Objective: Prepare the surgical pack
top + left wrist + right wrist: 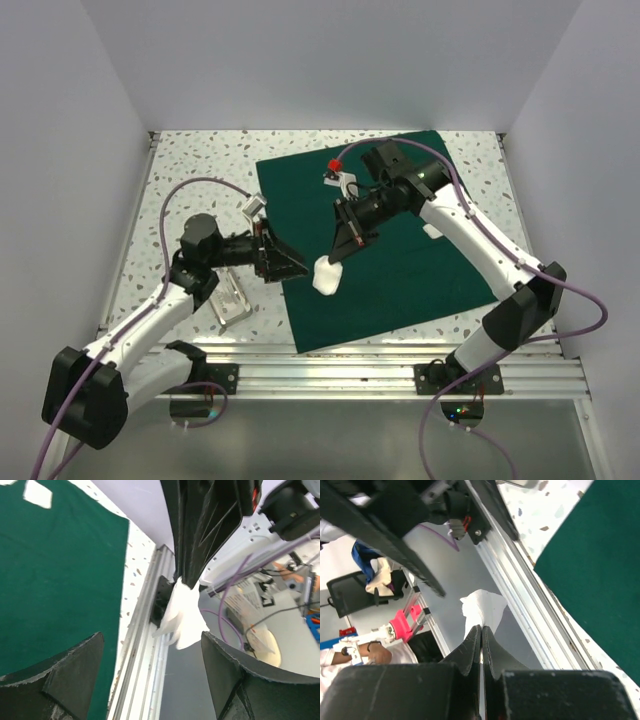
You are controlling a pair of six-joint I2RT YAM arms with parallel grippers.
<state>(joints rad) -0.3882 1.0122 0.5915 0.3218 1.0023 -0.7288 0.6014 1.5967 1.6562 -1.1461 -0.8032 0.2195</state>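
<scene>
The surgical pack is a dark green cloth (400,250) spread flat across the table's middle and right. My right gripper (336,258) hangs over its near left part, shut on a white gauze-like wad (327,276) that dangles from its tips. The right wrist view shows the jaws (481,630) pressed together on the wad (482,607), with the cloth (600,565) at the right. My left gripper (297,267) points at the wad from the left, open. In the left wrist view, its fingers (152,677) stand wide apart just short of the wad (185,615), beside the cloth (55,580).
A clear plastic container (232,298) lies on the speckled table left of the cloth, under my left arm. A small white square (432,232) rests on the cloth beneath the right arm. The aluminium rail (380,365) runs along the near edge. White walls close in three sides.
</scene>
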